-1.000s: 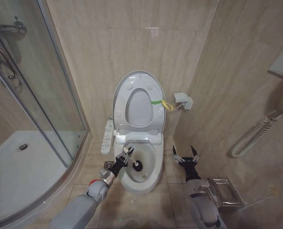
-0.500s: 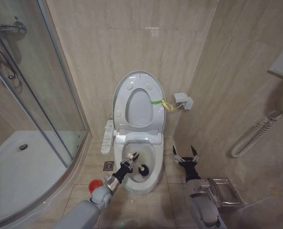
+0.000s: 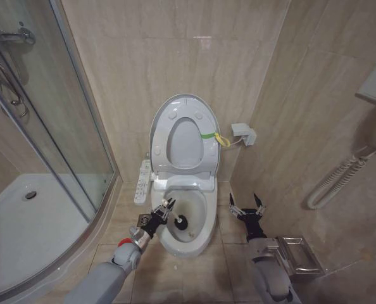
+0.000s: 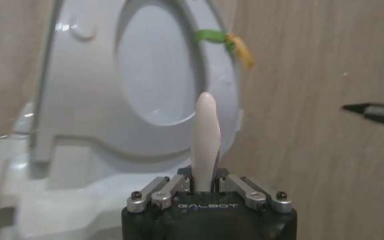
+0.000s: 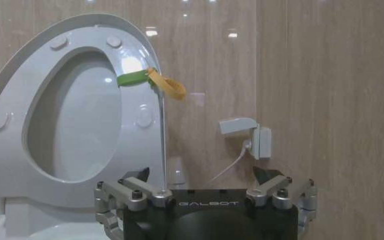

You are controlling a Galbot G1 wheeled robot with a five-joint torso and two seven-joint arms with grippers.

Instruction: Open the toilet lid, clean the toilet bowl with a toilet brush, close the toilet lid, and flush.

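left gripper (image 3: 164,207) sits over the left rim of the toilet bowl (image 3: 200,235), jaws pinched on the pale handle of the toilet brush (image 3: 180,221); in the left wrist view the handle (image 4: 205,140) stands straight up out from between the closed fingers, so the grip is on the shaft with a stub left above.

key relation: brush long axis slants from the jaws down and to the right, into the bowl; black bristle head is inside the basin, just right of the gripper and below it, near the left inner wall; brownish stain lies a bit further toward the front of the basin; contact between bristles and ceramic can't be confirmed from the head view.

my read: scrub step in hand, with lid-close and flush not yet done; a sweep would go along that slanted axis, toward the basin centre or front, away from the left rim.

toilet lid (image 3: 184,133) is up, leaning against the back wall behind the bowl, green strap with yellow loop on its right edge; that strap edge faces the right arm, so the right arm looks nearer for the close.

right gripper (image 3: 246,208) is parked just off the right rim of the bowl, apart from it, fingers spread wide and holding nothing; its wrist view looks at the raised lid and strap.
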